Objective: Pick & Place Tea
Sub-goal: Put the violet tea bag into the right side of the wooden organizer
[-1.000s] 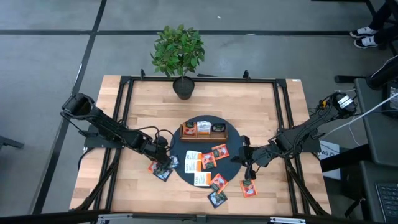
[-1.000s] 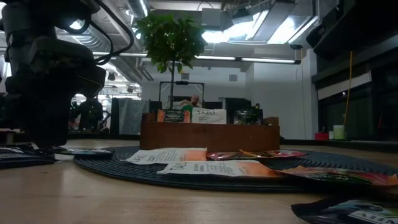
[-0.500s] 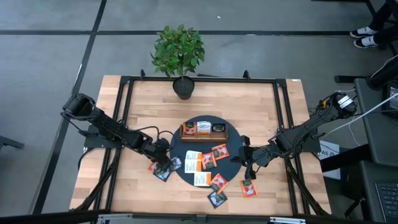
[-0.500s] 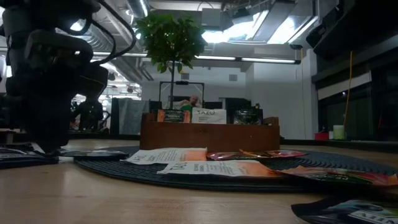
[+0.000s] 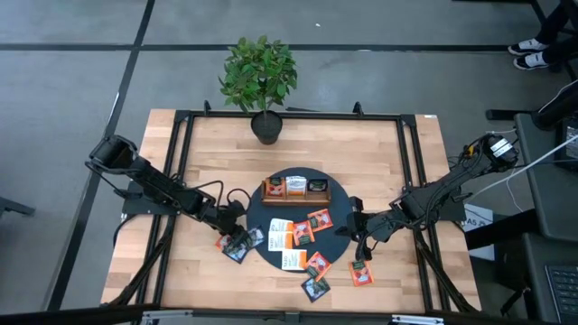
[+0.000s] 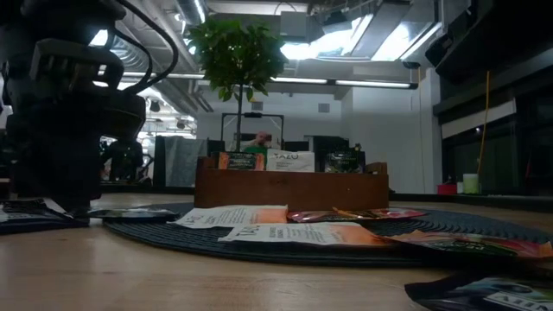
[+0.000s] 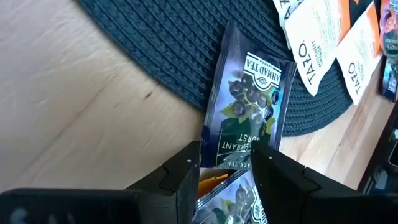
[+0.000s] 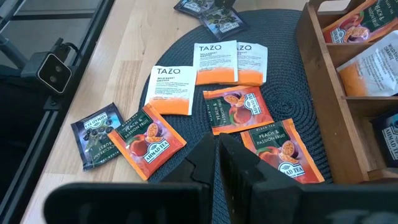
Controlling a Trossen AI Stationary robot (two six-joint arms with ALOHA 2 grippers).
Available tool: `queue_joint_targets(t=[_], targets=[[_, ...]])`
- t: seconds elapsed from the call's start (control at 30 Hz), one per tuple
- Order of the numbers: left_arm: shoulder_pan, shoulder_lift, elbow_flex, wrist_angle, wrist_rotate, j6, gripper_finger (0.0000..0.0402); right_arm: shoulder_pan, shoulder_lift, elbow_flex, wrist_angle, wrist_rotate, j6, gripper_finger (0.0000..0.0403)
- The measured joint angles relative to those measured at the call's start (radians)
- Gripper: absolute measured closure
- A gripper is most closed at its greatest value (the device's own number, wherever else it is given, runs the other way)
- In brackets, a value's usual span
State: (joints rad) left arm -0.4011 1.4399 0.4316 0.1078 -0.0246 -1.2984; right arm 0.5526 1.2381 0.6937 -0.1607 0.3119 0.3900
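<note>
Orange, white and dark tea sachets (image 5: pixel 298 233) lie flat on a round dark mat (image 5: pixel 339 215) and on the wood around it. The wooden tray (image 5: pixel 295 190) on the mat's far part holds a few sachets upright. My left gripper (image 5: pixel 233 236) is low at the mat's left edge, open, over a dark Ahmad Tea sachet (image 7: pixel 249 106) that lies half on the mat. Under that sachet's end show an orange one and another dark one. My right gripper (image 8: pixel 219 146) is shut and hangs above the mat's right edge (image 5: pixel 359 239), touching nothing. My left gripper points down at the dark sachet's end (image 7: pixel 231 146) nearest the table's left edge. One finger (image 7: pixel 186 171) stands beside the sachet's long edge and the other (image 7: pixel 273 177) lies over its corner. Whether they touch it I cannot tell.
A potted plant (image 5: pixel 260 72) stands at the table's far edge. More sachets (image 5: pixel 361 273) lie on the wood near the front edge. Black frame rails (image 5: pixel 176 162) run along both sides of the table. Bare wood lies between the plant and the mat.
In the low view my left gripper has shifted a little to the right while staying low at the table. The dark sachet at my left gripper has slid a little to the right; the other sachets and my right arm have kept still.
</note>
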Motion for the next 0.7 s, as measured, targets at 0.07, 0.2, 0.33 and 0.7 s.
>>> queue_joint_targets(t=[0.07, 0.2, 0.33, 0.7], targets=[[0.000, 0.000, 0.000, -0.002, 0.000, 0.002, 0.0261, 0.000, 0.000, 0.000, 0.000, 0.000, 0.000, 0.0377], [0.000, 0.000, 0.000, -0.004, -0.002, 0.010, 0.0261, 0.000, 0.000, 0.000, 0.000, 0.000, 0.000, 0.0377], [0.000, 0.006, 0.000, -0.007, -0.002, 0.062, 0.0261, 0.000, 0.000, 0.000, 0.000, 0.000, 0.005, 0.0377], [0.000, 0.031, 0.000, 0.009, -0.004, 0.171, 0.0327, 0.000, 0.000, 0.000, 0.000, 0.000, 0.021, 0.0377]])
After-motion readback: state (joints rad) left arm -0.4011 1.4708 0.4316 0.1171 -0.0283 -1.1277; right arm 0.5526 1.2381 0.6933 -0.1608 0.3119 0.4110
